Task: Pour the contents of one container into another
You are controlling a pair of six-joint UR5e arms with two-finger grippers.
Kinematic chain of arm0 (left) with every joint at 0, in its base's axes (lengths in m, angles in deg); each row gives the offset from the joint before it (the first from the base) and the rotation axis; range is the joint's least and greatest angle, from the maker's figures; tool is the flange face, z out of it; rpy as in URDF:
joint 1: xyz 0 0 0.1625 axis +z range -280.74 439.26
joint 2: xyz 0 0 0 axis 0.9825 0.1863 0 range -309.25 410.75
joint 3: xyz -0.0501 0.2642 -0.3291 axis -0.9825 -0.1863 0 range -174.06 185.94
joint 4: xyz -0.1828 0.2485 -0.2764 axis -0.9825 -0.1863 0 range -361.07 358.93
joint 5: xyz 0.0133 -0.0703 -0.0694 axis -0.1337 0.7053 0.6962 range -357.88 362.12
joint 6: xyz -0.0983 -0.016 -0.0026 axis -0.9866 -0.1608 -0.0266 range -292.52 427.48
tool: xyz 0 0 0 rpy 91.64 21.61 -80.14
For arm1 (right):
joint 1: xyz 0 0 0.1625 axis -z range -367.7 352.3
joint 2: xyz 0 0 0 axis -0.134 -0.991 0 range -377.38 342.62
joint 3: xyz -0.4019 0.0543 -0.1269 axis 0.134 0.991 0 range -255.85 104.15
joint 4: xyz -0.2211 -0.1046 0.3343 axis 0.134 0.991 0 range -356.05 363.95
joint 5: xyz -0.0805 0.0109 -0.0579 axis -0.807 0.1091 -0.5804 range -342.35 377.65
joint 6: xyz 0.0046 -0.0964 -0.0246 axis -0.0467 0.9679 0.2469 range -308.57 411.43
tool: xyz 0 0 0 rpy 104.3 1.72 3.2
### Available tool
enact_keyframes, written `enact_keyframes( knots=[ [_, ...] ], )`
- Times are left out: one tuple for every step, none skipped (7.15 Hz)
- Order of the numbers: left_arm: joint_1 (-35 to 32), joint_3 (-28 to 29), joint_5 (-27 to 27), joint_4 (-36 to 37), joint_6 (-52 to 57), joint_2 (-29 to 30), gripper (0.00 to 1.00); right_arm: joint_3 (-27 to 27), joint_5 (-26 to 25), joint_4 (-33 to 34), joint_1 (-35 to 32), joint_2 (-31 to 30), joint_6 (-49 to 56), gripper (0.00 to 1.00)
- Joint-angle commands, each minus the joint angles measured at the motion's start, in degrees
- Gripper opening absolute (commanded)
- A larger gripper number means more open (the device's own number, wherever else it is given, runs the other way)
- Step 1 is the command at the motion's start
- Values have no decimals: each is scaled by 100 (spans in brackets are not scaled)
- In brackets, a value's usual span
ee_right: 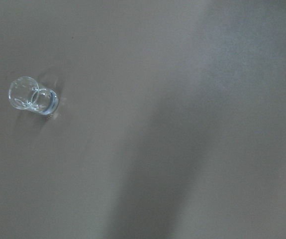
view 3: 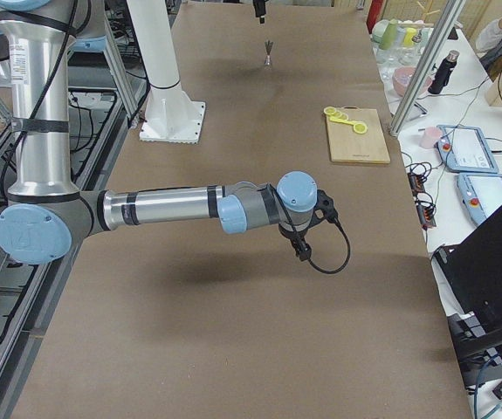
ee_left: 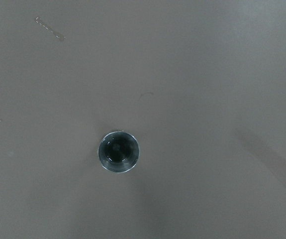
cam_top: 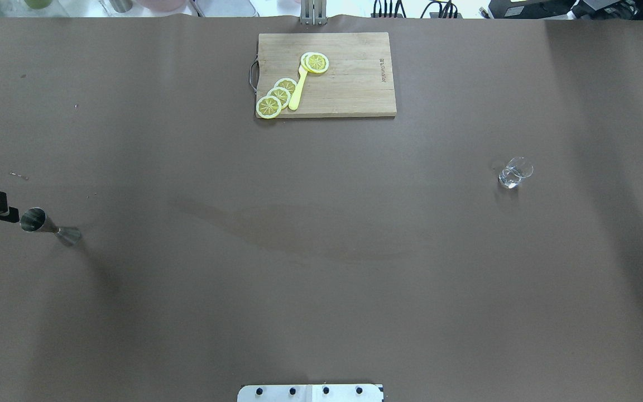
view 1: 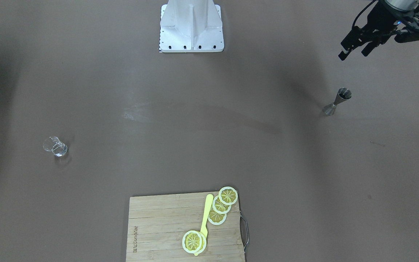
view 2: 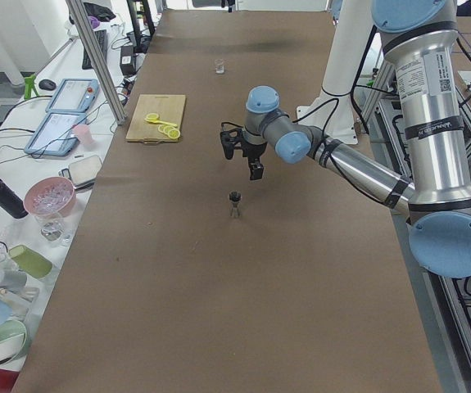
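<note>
Jigger [cam_top: 48,224]: upright, overhead 9 o'clock; likely light, rigid, slick steel; grasp at waist | glass [cam_top: 515,172]: 3 o'clock, fragile, clear, fill unreadable | left gripper [view 1: 354,54]: fingers apart, empty, raised near jigger | right gripper [view 3: 303,250]: aperture cannot be told | jigger contents indistinct.

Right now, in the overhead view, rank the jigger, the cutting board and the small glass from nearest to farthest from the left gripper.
Measured from the left gripper, which comes in at that view's left edge:
1. Jigger: right beside it, on the robot's left.
2. Cutting board: far side, near the middle, across from the robot.
3. Small glass: well over on the robot's right.
</note>
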Motion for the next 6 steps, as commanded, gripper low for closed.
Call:
enact_keyframes(
  knots=[
    [877,-337,-1451,-19,-271,-186,99,-131,35,-423,385,-85,-900,100],
    [1369,-339,-2137,-236,-526,-292,99,-148,0,-888,552,-251,-1208,100],
    [1809,-339,-2727,-413,-763,-511,99,-148,-26,-1240,623,-427,-1472,100],
    [2153,-339,-3151,-423,-1009,-556,99,-148,-35,-1635,685,-646,-1580,100],
    [2452,-348,-3451,-528,-1186,-739,99,-131,-61,-2179,755,-892,-1676,100],
    [2682,-339,-3628,-929,-1431,-1089,99,-105,-96,-2706,808,-1086,-1677,100]
  ],
)
